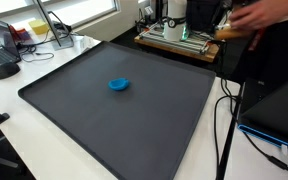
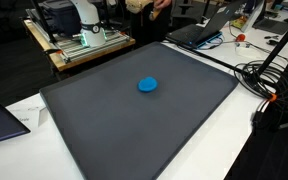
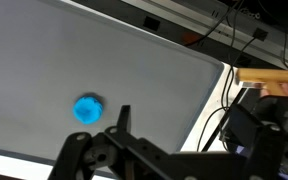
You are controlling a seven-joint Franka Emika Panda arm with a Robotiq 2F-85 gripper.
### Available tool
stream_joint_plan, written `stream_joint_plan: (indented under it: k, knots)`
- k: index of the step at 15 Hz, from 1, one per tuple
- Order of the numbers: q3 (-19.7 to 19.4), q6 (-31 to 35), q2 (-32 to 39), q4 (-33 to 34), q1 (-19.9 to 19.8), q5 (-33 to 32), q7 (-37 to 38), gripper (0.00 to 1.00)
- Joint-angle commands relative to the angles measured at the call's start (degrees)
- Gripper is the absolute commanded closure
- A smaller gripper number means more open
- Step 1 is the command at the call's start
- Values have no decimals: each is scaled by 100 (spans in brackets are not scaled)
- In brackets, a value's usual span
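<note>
A small round blue object (image 1: 118, 85) lies near the middle of a large dark grey mat (image 1: 74, 110); it shows in both exterior views (image 2: 147, 85). In the wrist view the blue object (image 3: 88, 109) lies on the mat (image 3: 134, 60), left of and beyond my black gripper (image 3: 184, 140). The gripper hangs above the mat, apart from the object, with its fingers spread and nothing between them. In both exterior views only the arm's white base (image 1: 174, 14) (image 2: 84, 15) shows at the back; the gripper itself is out of frame there.
The mat lies on a white table (image 2: 229, 135). A wooden platform with the robot base (image 1: 179, 42) stands behind it. Cables (image 2: 259, 75) and a laptop (image 2: 199, 33) lie to one side. A person's hand with a wooden object (image 3: 269, 78) is beyond the mat.
</note>
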Motion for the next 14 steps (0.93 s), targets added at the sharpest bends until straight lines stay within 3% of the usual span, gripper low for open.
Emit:
stream_joint_plan:
  k: [1,14]
  knots:
    - [-26,-13,12,19,44,-24,29,0]
    - [-36,-60,50,85,49,-56,-5,0]
